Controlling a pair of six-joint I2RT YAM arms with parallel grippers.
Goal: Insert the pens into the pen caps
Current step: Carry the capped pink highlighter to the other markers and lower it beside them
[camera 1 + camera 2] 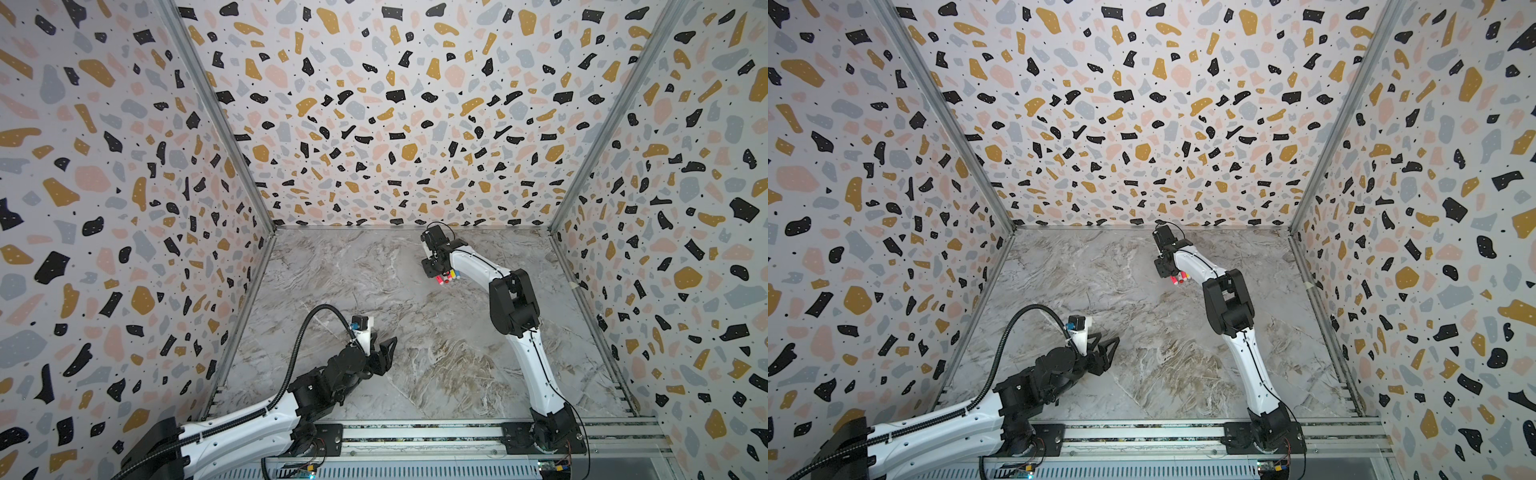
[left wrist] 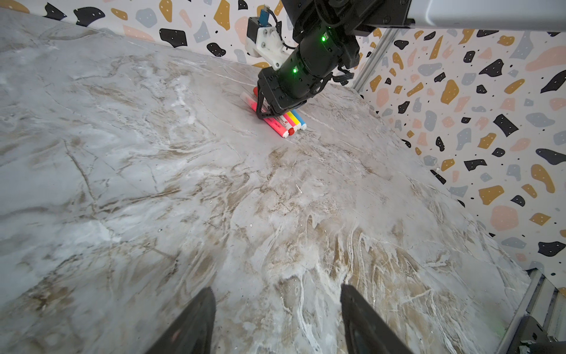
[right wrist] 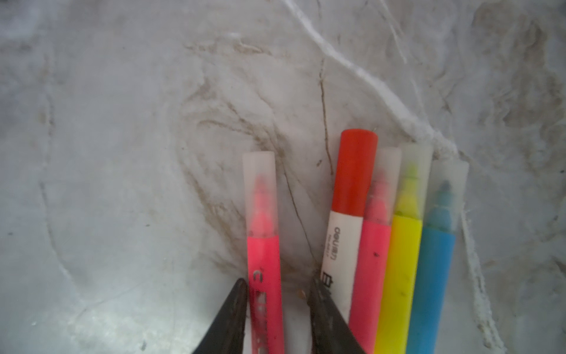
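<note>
Five pens lie side by side on the marble table at the back centre (image 1: 446,277) (image 1: 1179,279) (image 2: 286,124). In the right wrist view one neon pink pen (image 3: 263,245) lies apart from the other pens. These are a white pen (image 3: 340,242) wearing a red pen cap (image 3: 355,171), a second pink pen (image 3: 372,260), a yellow pen (image 3: 401,269) and a blue pen (image 3: 433,275). Translucent caps cover the four coloured tips. My right gripper (image 3: 278,280) straddles the lone pink pen, jaws apart, with a gap on one side. My left gripper (image 2: 277,288) (image 1: 388,351) hangs open and empty at the front left.
Terrazzo-patterned walls (image 1: 395,124) close in the table (image 1: 374,299) at the back and both sides. A metal rail (image 1: 415,432) carrying both arm bases runs along the front edge. The right arm (image 1: 515,307) arches over the table's right half.
</note>
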